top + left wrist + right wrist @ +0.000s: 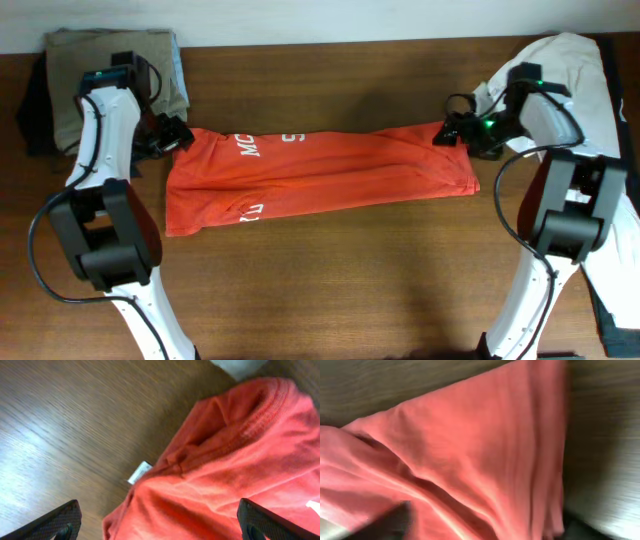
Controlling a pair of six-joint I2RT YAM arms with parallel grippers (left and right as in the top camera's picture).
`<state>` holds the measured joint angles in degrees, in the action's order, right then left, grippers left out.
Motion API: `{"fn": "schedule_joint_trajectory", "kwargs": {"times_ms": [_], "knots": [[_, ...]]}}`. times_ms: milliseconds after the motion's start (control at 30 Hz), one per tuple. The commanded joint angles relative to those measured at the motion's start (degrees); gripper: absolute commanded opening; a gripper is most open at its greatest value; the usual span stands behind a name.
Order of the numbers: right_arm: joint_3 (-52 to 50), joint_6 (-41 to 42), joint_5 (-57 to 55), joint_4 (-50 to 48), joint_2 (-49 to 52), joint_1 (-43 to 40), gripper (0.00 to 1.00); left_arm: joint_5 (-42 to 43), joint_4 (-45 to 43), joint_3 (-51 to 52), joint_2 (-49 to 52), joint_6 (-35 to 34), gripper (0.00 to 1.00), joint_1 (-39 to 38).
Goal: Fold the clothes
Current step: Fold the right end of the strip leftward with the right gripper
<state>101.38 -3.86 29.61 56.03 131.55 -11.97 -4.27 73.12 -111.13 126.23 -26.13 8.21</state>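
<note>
Closest in, the left gripper (162, 522) stood released, its two dark fingers (55, 522) spread wide at the bottom corners of the left wrist view. Between them lay the red-orange T-shirt (235, 460), bunched at a ribbed edge. One small white neck tag (140, 472) poked out onto the bare wood just beside that edge.

The right gripper (482, 527) was also parted. Its fingers (387, 520) showed only as blurred dark shapes at either side, and a creased stretch of the shirt filled the gap between them. Neither pair pinched any cloth.

From overhead, the near half of the wooden table (330, 290) held the lower parts of the two arms and, along the right edge, part of a white cloth. Beyond them the single shirt lay mid-table as one long band, folded lengthwise and running left to right. White lettering (248, 146) showed near its left end. One gripper sat at each far corner of the band, left at the left end and right at the right end.

Farthest back, a pile of khaki-grey folded garments (100, 60) sat in the left corner, how many I could not tell. The rest of the white cloth (575, 70) lay in the right corner.
</note>
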Motion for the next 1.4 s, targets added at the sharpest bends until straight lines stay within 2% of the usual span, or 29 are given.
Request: {"fn": "schedule_joint_trajectory", "kwargs": {"times_ms": [0, 33, 67, 167, 233, 333, 400, 533, 667, 767, 800, 833, 867, 967, 1100, 1200, 1267, 1367], "knots": [[-2.71, 1.20, -0.07, 0.63, 3.04, 3.82, 0.39, 1.75, -1.99, 2.80, 0.31, 0.04, 0.99, -2.08], [-2.69, 1.33, -0.04, 0.90, 3.02, 4.22, 0.08, 1.75, -2.21, 3.28, 0.31, 0.04, 0.99, -2.69], [-2.69, 2.25, -0.07, 0.92, 2.93, 4.13, 0.04, 1.75, -2.21, 3.43, 0.31, 0.04, 0.99, -3.02], [-0.68, 6.32, -0.79, 2.34, 0.98, 0.96, 0.04, 1.75, -3.17, 4.96, 0.31, 0.04, 0.99, -4.48], [4.70, 7.58, -5.09, 7.78, -2.19, -1.95, 0.04, 1.73, -3.67, 6.01, 0.39, 0.07, 0.99, -5.18], [9.77, 7.54, -9.88, 13.86, -5.25, -1.07, 0.04, 1.75, -3.98, 6.12, 0.39, 0.04, 0.99, -5.18], [12.02, 7.56, -10.19, 16.63, -5.73, 2.36, 0.04, 1.77, -4.11, 6.12, 0.39, 0.04, 0.99, -5.18], [12.11, 7.61, -3.74, 12.76, -5.73, 12.61, 0.04, 1.75, -4.55, 6.12, 0.39, 0.04, 0.99, -5.18], [12.09, 7.58, -4.83, 11.82, -5.05, 22.73, 0.04, 1.77, -4.33, 6.12, 0.39, 0.04, 0.99, -5.18], [12.02, 9.49, -4.98, 9.90, -3.96, 27.12, 0.04, 1.77, -4.33, 6.12, 0.39, 0.04, 0.99, -5.18], [12.02, 10.38, -4.98, 9.05, -3.76, 27.89, 0.11, 1.79, -4.33, 6.12, 0.39, 0.04, 0.99, -5.18], [11.98, 10.40, -4.98, 8.28, -3.54, 28.94, 0.29, 1.77, -4.33, 6.12, 0.39, 0.04, 0.99, -5.18], [11.98, 10.38, -4.98, 8.02, -3.54, 29.81, 0.35, 1.77, -4.33, 6.12, 0.39, 0.07, 0.99, -5.18], [12.00, 10.36, -4.98, 7.34, -3.56, 32.17, 0.69, 1.77, -4.37, 6.12, 0.39, 0.04, 0.99, -5.18], [14.53, 10.36, -6.93, 11.21, -3.91, 27.10, 0.71, 1.77, -4.35, 6.12, 0.39, 0.07, 0.99, -5.18], [13.05, 10.12, -9.55, 16.28, -3.87, 24.52, 0.60, 1.79, -4.66, 6.12, 0.39, 0.04, 0.99, -5.18], [9.14, 10.16, -10.34, 16.06, -3.78, 25.59, 0.49, 2.01, -4.74, 6.12, 0.39, 0.04, 0.99, -5.22], [3.34, 11.80, -9.75, 13.05, -3.76, 29.44, 0.49, 2.01, -4.74, 6.12, 0.39, 0.04, 0.99, -5.25]]}}
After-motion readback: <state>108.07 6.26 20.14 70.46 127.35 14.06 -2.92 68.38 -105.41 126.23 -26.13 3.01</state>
